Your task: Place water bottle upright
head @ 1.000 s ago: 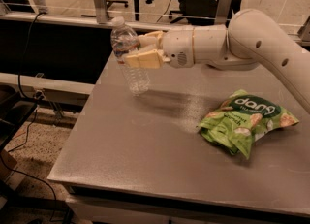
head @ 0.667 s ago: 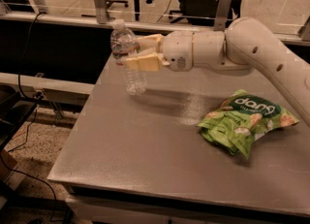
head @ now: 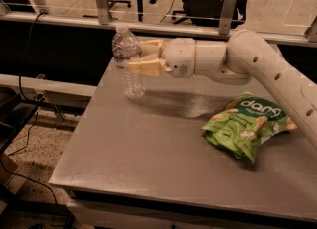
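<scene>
The grey table [head: 148,143] carries 2 things. The gripper [head: 132,56] hangs above its far corner, opening around the middle of the water bottle [head: 132,83]. The bottle stands upright between the fingers, and its base seems to rest on the tabletop just below the gripper. A green chip bag [head: 247,124] lies flat well behind the gripper, back along the arm and nearer the front edge, well apart from the bottle.

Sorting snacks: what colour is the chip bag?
Chip bag: green with white lettering, camera view. The gripper is letting go of the water bottle near the table's far edge.
</scene>
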